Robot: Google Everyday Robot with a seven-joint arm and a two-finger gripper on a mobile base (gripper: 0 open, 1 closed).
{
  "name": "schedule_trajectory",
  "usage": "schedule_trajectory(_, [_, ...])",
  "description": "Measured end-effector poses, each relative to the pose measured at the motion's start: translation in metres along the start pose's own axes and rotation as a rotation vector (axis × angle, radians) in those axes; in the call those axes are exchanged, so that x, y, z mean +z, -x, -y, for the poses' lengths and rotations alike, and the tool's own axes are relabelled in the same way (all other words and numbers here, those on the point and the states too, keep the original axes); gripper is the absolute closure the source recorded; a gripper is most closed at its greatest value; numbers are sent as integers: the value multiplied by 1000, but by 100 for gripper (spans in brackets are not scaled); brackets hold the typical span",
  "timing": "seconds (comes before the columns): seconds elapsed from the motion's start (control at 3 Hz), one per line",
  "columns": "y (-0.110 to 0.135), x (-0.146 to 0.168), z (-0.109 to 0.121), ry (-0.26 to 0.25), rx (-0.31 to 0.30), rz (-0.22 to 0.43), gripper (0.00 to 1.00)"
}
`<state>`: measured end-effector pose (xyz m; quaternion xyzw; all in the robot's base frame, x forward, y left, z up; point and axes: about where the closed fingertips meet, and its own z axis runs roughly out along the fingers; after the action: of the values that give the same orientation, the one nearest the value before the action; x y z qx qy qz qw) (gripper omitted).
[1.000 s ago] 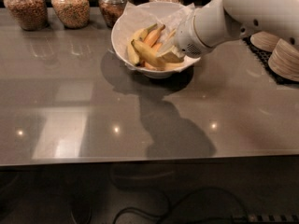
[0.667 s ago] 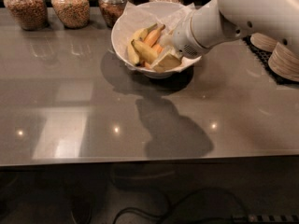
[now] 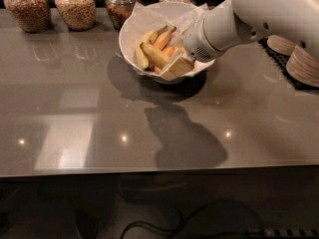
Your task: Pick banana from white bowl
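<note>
Camera view: gripper [image 3: 175,66] in white bowl [image 3: 126,40] beside banana [image 3: 154,55] (whether clenched, cannot tell).

- banana [image 3: 155,56]: long, curved, deep yellow with dark brown ends. It's lying on its side in the middle of the bowl, slanting from upper left down to lower right. The lower end runs right up to the pincer [image 3: 177,66]; can't tell if they actually touch.
- white bowl [image 3: 128,32]: wide and round, lined with crumpled white paper [image 3: 149,13] that pokes up past the rim at the back. It sits upright toward the back of the glossy grey worktop [image 3: 99,113].
- pincer: inside the bowl, low at the front-right side.
</note>
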<state>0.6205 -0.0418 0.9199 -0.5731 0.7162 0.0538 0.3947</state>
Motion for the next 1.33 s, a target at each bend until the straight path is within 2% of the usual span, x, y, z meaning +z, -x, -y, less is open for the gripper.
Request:
schedule_trajectory(0.33, [-1, 5, 7, -9, 13, -4, 45])
schedule_trajectory(1.33, [-5, 22, 8, 4, 43, -8, 43])
